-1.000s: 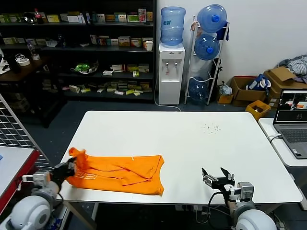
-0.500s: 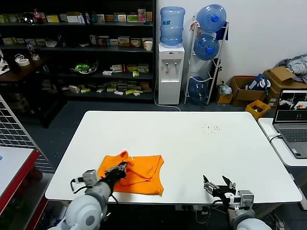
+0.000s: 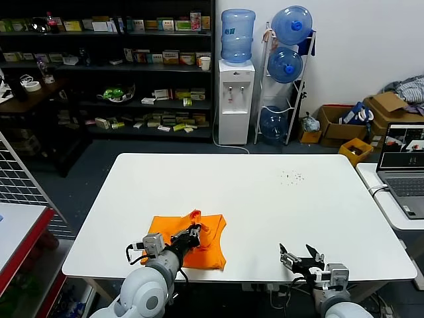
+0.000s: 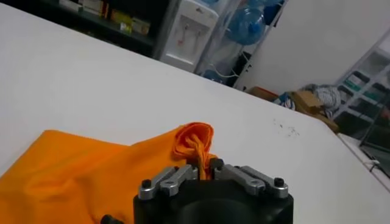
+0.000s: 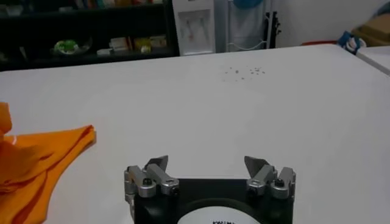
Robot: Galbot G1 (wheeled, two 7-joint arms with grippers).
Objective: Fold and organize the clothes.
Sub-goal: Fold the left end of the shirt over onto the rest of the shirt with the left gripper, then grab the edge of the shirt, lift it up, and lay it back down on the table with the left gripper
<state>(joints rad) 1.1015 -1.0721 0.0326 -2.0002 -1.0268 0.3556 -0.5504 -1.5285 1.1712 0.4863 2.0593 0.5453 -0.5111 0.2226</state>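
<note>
Since a second ago: left gripper (image 3: 193,232) has swept from the table's left corner toward the middle, dragging the T-shirt's end over itself; the long orange strip is now a compact fold.
T-shirt (image 3: 209,238): bright orange, bunched near the front edge of the white table (image 3: 265,192), left of centre, its front hem close to the table's lip.
Left gripper, wrist view: fingers (image 4: 177,178) drawn close around a pinched tuft of orange cloth (image 4: 194,139) that stands up between them; the grip looks to be loosening, and whether the cloth is still clamped cannot be told.
Right gripper (image 3: 300,257): parked at the front edge, right of centre, jaws spread wide with nothing between them, well apart from the shirt.
Open room: bare tabletop behind the shirt and across the whole right half; a scatter of small specks (image 3: 291,177) near the far right.
Edges: laptop (image 3: 403,162) on a side table beside the right edge, cut off by the frame.
Hard to make out: the shirt's lettering and neck are folded under; the gripper body hides the cloth below the fingers.
</note>
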